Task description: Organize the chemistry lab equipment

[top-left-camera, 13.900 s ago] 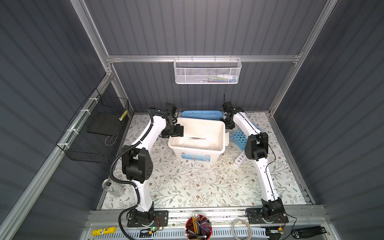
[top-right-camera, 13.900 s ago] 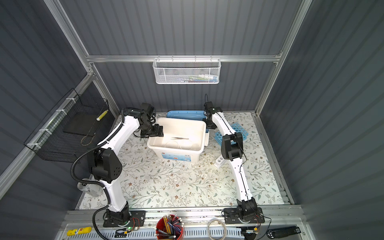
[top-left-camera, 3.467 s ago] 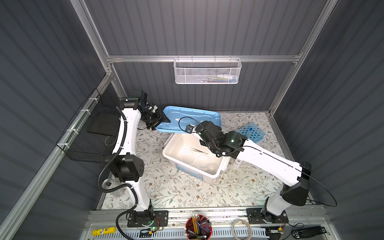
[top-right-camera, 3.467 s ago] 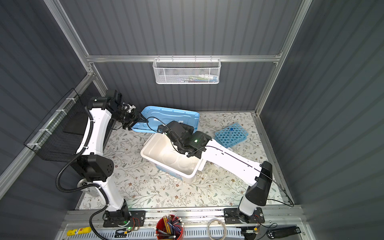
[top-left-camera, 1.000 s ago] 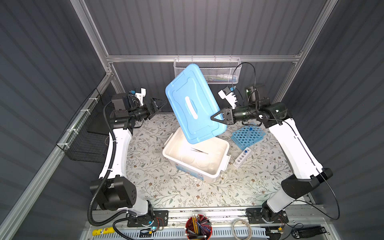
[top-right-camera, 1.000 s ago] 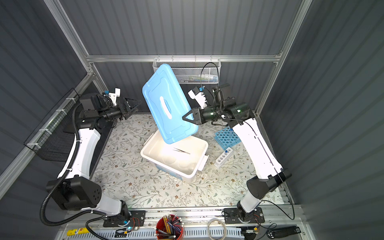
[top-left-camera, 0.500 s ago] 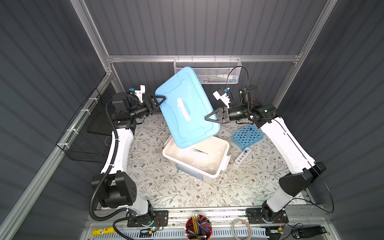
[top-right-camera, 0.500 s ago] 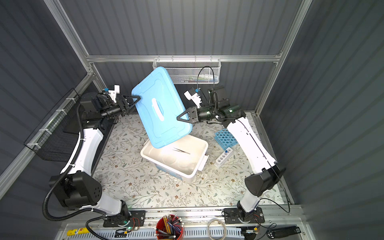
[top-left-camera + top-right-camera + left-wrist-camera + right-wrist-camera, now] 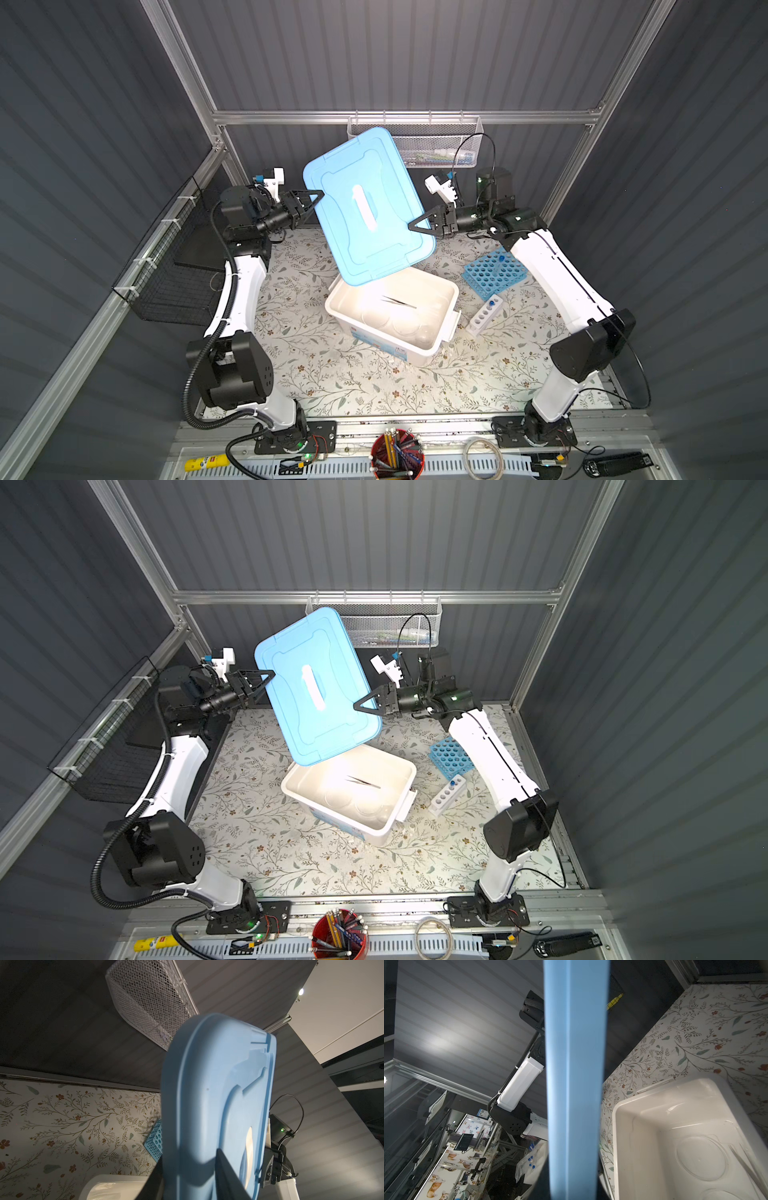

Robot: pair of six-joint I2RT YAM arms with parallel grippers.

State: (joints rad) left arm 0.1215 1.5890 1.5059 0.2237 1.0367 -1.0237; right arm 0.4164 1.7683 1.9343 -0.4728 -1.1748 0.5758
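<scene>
Right wrist view: dishes (image 9: 700,1157) and tweezers (image 9: 400,302) lie in the white bin (image 9: 623,1109); left tool (image 9: 318,195) and right tool (image 9: 415,224) pinch the raised blue lid (image 9: 573,1064); closing remains.

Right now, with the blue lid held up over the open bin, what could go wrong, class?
1. The blue lid hangs tilted, pinched only at its edges by the left gripper and right gripper; it could slip or twist free.
2. It might then drop into the white bin, where glass dishes and tweezers lie, perhaps cracking glass.
</scene>
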